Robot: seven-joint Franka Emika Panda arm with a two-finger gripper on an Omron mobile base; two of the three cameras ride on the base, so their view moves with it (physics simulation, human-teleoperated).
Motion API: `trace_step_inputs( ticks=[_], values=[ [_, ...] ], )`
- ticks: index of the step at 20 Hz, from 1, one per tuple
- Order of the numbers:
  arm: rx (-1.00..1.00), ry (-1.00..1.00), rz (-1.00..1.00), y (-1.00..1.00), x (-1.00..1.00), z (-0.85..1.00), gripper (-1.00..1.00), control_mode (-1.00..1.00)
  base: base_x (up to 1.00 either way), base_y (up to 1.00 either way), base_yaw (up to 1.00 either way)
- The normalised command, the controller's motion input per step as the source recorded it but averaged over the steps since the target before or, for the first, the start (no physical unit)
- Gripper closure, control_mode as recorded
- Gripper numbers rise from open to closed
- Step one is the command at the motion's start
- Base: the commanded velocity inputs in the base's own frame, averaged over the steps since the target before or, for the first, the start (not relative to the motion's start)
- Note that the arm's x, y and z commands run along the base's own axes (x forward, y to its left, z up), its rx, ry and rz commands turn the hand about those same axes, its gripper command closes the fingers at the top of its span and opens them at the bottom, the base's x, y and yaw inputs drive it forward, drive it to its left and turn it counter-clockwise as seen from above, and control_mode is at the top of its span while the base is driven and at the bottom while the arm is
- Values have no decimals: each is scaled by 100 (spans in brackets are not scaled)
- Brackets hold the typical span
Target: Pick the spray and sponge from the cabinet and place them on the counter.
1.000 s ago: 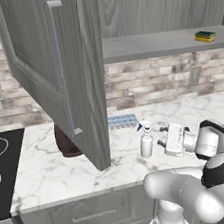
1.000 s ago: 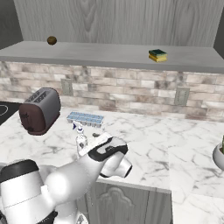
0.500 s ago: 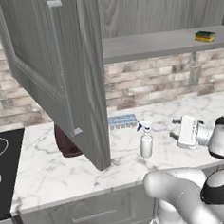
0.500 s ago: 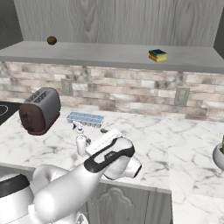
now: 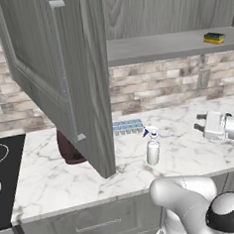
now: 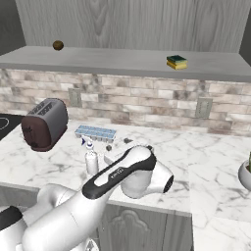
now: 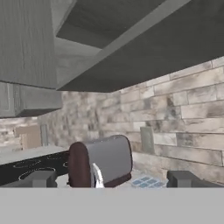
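While the cabinet door hangs open over the counter, the gripper sits wide open and empty above bare marble right of the spray, apart from it. One spray stands upright on the counter near the front edge, with open marble to its right. One sponge lies on the cabinet shelf, near its right end. One toaster, one ice-cube tray by the backsplash.
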Motion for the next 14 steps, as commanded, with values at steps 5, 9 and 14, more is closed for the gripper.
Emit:
trace_step_inputs(
  ticks=[5,9,14],
  values=[
    [1,24,-7,-25,-20,64,-100,-100,0,0,0],
    [0,15,-8,-7,-12,57,-100,-100,0,0,0],
    [-3,5,-5,0,-11,44,-100,-100,0,0,0]
  ],
)
